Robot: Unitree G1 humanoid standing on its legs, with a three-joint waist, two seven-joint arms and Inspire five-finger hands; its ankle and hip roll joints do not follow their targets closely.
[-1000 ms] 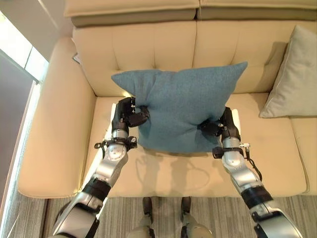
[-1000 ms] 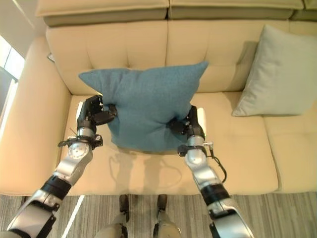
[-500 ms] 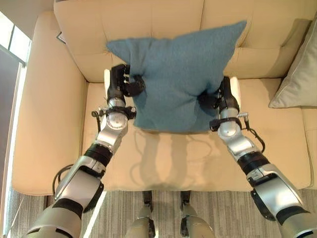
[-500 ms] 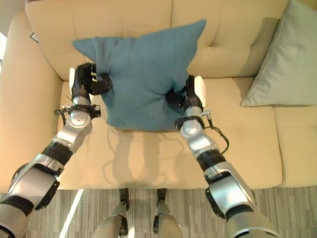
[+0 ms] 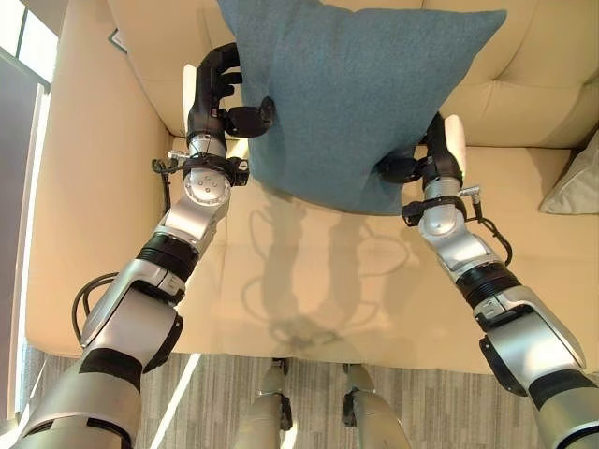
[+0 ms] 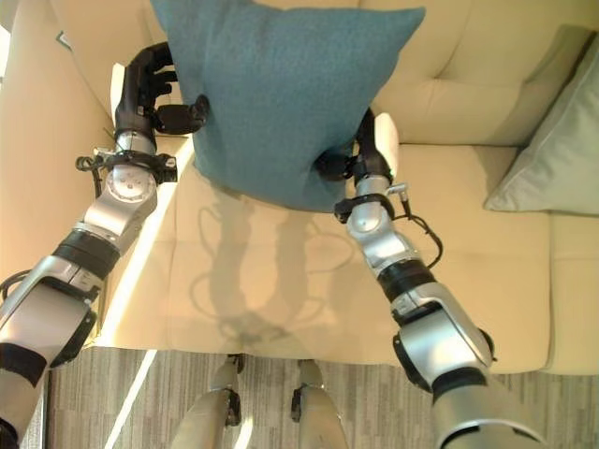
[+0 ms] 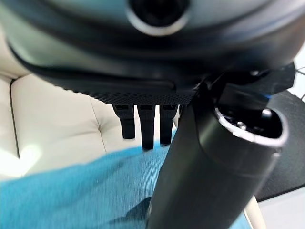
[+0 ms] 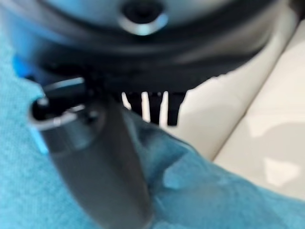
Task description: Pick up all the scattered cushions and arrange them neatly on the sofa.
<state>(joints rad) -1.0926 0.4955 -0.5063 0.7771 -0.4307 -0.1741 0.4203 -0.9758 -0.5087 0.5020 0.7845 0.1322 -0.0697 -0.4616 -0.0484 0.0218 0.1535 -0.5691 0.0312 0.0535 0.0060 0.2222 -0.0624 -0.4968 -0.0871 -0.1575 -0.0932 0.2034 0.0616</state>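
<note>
We see the left hand [image 5: 217, 94] and the right hand [image 5: 432, 161] each letting go of a side of the blue cushion [image 5: 351, 89]. It is propped up against the back of the cream sofa [image 5: 103, 187]. A grey cushion [image 6: 552, 168] leans further right.

Two shiny grey robot arms with black hands

The left arm [image 5: 178, 234] and the right arm [image 5: 487, 290] are silver-grey, made of smooth round pieces with black bands where they bend. Each wrist is a round silver disc with a dark ring. The left hand [image 5: 211, 89] and the right hand [image 5: 438, 154] are black, and each has a white patch on its outer side. Up close, the fingers [image 7: 147, 126] are short, flat, black bars in a row, and the thumb [image 7: 209, 162] is a thick dark tube with a shiny ring.
</note>
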